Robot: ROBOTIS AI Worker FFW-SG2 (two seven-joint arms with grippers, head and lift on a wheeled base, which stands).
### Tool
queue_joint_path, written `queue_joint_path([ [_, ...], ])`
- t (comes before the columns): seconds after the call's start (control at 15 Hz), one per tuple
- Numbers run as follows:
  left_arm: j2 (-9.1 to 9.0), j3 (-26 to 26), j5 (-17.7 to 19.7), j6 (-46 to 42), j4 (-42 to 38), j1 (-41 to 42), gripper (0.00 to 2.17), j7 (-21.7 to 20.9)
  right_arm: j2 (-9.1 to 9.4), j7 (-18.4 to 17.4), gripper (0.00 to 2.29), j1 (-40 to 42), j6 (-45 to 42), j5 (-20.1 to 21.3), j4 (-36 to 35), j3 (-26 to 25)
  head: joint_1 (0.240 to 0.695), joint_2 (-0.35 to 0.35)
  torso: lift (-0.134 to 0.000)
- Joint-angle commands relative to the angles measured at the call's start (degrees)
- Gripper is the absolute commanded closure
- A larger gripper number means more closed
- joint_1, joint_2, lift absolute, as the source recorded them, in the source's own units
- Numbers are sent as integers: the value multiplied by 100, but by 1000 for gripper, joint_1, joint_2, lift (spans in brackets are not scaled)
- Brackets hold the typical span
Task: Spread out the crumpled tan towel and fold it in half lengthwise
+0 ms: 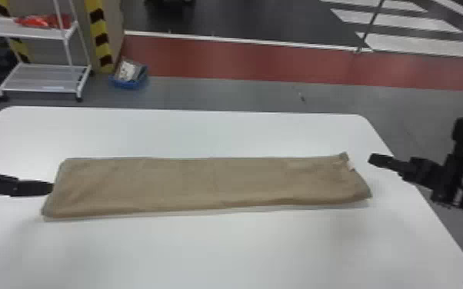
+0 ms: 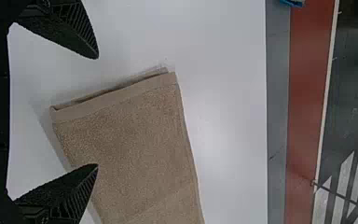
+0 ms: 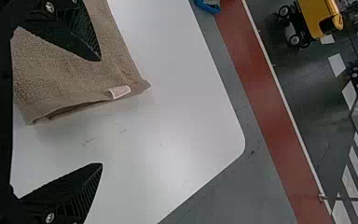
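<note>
Towel (image 1: 211,184) lies between left fingers (image 2: 74,35) and right fingers (image 3: 77,32), each pair apart. Snagging one layer could skew the fold.

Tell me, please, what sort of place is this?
Probably a workshop or robot test hall: striped safety columns, a red floor lane edged in white, and a yellow wheeled machine stand beyond the white table.
</note>
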Motion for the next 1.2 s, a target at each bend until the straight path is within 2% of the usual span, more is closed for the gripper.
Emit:
queue_joint_path([
  [0.0, -119, 162, 35, 0, 32, -6, 33, 41, -67, 86, 87, -52, 7, -37, 162, 10, 695, -160, -123],
  [0.07, -207, 232, 70, 0, 41, 3, 33, 102, -138, 112, 87, -52, -10, -37, 188, 28, 695, -159, -123],
  [0.2, -277, 285, 96, 0, 41, 38, 33, 216, -147, 218, 87, -70, -10, -72, 285, 37, 695, -157, -123],
  [0.73, -400, 470, 96, 0, -21, 170, 26, 252, -349, 341, 87, -79, 7, -256, 355, 151, 695, -153, -123],
  [0.87, -532, 601, 114, 0, -30, 223, 26, 252, -375, 376, 87, -79, -10, -371, 469, 107, 695, -153, -123],
  [1.13, -541, 628, 123, 18, -47, 267, 26, 322, -410, 394, 87, -79, -10, -432, 487, 107, 695, -153, -123],
])
